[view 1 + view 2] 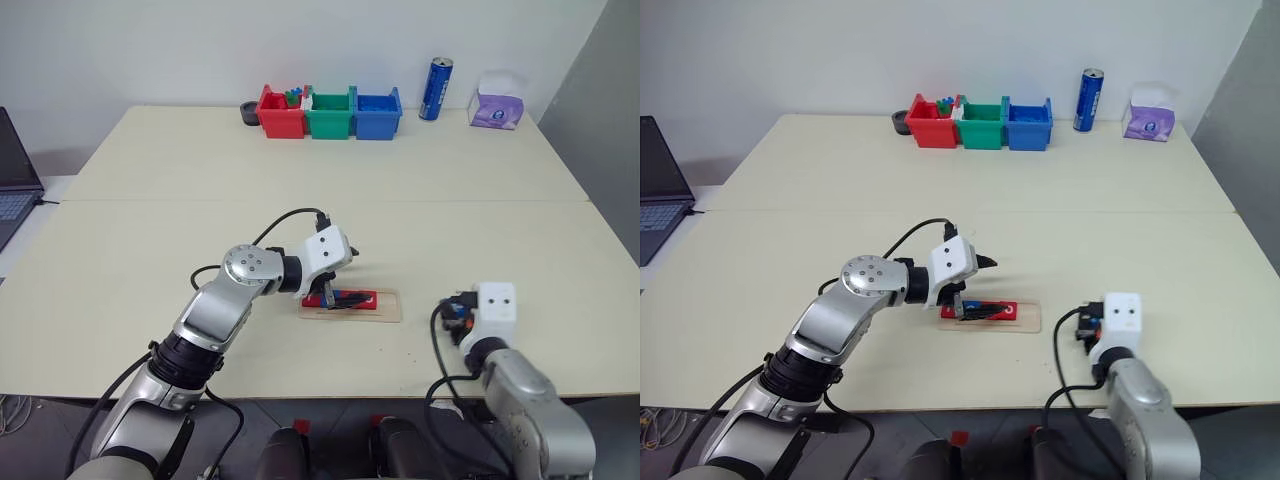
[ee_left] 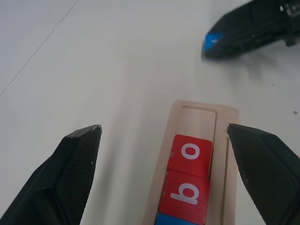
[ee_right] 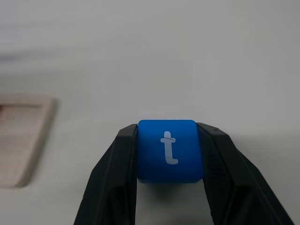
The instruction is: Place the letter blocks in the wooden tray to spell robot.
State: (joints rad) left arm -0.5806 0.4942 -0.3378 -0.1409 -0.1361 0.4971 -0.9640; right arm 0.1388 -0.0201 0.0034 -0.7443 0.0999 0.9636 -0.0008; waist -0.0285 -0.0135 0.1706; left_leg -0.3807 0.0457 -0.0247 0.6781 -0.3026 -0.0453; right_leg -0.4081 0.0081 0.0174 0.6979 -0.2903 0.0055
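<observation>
On the pale table (image 1: 330,190), centre frame, left gripper (image 2: 168,154) jaws gape over the pale wooden tray (image 2: 199,108); the blue "t" tile (image 3: 169,150) is clamped by the right gripper (image 3: 169,154).

One wooden tray (image 2: 202,112); three red letter blocks (image 2: 190,152), two blue (image 3: 169,150); three plastic bins (image 1: 329,112); one can (image 1: 436,88); one tissue pack (image 1: 496,102).

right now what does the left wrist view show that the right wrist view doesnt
Left wrist view alone: the open left gripper over the tray's filled part, with a red square block lettered o, a red square block lettered b and the edge of a blue block in the groove. Right wrist view alone: the white t on the blue square block clamped in the right gripper. Shared: the pale wooden tray with its unfilled end slot, the white table, and that blue block in the right gripper's black fingers.
</observation>
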